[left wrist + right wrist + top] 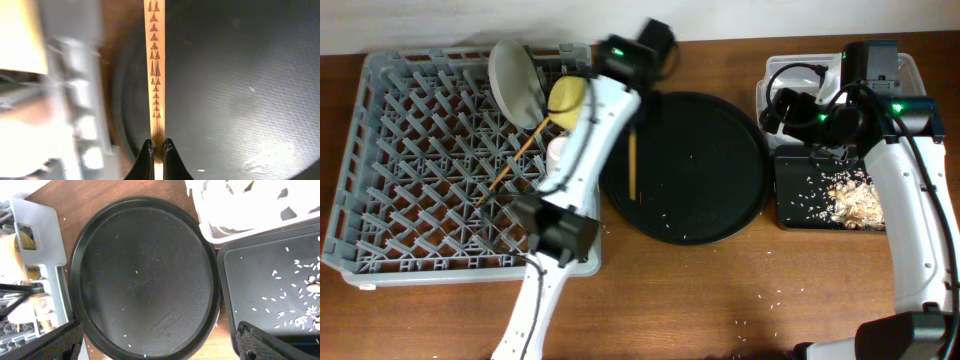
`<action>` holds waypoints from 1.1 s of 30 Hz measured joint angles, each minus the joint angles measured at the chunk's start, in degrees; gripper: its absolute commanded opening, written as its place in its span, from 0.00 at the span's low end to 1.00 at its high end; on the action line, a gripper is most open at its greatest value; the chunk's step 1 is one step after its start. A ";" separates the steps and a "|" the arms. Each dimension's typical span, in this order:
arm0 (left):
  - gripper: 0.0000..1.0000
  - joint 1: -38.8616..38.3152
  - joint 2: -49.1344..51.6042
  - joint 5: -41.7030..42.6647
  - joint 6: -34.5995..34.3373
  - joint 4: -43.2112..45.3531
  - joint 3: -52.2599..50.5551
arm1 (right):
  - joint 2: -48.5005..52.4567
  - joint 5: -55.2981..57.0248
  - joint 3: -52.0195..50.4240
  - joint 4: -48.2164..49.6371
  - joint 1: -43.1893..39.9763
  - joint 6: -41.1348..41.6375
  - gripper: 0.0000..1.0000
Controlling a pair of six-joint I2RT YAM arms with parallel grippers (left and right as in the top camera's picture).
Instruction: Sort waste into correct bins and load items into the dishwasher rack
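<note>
Rack (410, 170), seen from overhead, holds plate (515, 78), yellow bowl (567, 94) and one chopstick (510, 165); scraps (855, 200) lie in the rectangular black tray (795, 175).

Left wrist: left gripper (156, 149) pinches the second chopstick (154, 65) over the round tray (240, 75).

Right wrist: right gripper (160, 341) has its fingers spread wide above the round tray, beside the tub (206, 230) of napkins (235, 195).

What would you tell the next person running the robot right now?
Left gripper: fingers shut on one chopstick over the round black tray, beside the rack.
Right gripper: open, empty, near the clear tub.
Done: plate, yellow bowl, other chopstick in the rack; napkins in that tub; food scraps in the shallow black tray.
Left: rack the held chopstick; crumbs lie on the round tray and table. Cups not clearly visible.
</note>
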 measured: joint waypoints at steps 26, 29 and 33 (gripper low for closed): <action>0.87 18.73 -21.40 -12.72 16.98 13.25 -45.29 | 0.00 0.02 0.00 -0.42 0.00 -1.29 0.98; 0.99 19.04 -21.40 -13.51 16.74 13.27 -45.29 | 0.00 0.00 0.00 -0.44 0.00 -1.29 0.99; 0.99 19.08 -21.40 -12.35 16.50 12.61 -45.03 | 0.00 0.02 0.00 -0.20 0.00 -1.29 0.99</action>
